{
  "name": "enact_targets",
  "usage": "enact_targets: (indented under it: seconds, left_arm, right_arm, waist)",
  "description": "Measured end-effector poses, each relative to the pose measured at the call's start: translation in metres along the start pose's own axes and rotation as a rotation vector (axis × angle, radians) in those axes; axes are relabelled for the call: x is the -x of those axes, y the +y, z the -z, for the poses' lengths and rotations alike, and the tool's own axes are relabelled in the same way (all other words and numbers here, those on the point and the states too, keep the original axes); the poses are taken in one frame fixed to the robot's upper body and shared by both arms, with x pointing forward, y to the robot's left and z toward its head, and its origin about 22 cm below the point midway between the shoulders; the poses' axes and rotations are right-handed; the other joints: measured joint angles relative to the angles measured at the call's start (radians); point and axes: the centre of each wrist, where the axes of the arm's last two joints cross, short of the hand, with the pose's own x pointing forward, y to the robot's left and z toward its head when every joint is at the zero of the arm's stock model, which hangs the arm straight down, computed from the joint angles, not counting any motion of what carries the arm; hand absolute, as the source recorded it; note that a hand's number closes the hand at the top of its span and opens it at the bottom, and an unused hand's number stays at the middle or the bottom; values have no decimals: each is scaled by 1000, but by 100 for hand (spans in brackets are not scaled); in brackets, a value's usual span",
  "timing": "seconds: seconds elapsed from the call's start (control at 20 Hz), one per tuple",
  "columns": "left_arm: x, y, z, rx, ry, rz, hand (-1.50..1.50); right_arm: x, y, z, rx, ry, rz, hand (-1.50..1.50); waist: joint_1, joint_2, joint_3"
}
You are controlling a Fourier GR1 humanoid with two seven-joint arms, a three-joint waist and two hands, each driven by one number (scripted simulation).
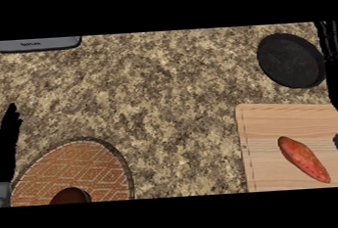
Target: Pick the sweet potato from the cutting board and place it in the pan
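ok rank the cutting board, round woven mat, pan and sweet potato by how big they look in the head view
1. cutting board and round woven mat: both run past the view's edge, so their order is unsure
2. pan
3. sweet potato

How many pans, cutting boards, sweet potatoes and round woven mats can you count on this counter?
Pan: 1
Cutting board: 1
Sweet potato: 1
Woven mat: 1
Total: 4
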Motion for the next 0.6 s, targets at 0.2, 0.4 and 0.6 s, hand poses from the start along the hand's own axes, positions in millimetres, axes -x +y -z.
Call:
enact_targets:
  seconds: [0.2, 0.4, 0.6]
  left_arm:
    - [-19, -25, 2, 135, -71, -19, 0]
    - [-46, -51, 2, 287, -173, -55, 0]
    - [-67, -72, -3, 412, -199, -84, 0]
  right_arm:
    - [27, -10, -10, -170, 221, -13, -150]
    - [42, -31, -22, -439, 404, -257, 150]
    - [78, -65, -55, -521, 520, -396, -150]
  waist:
    - [24, -10, 12]
    - [37, -2, 9]
    - [39, -11, 17]
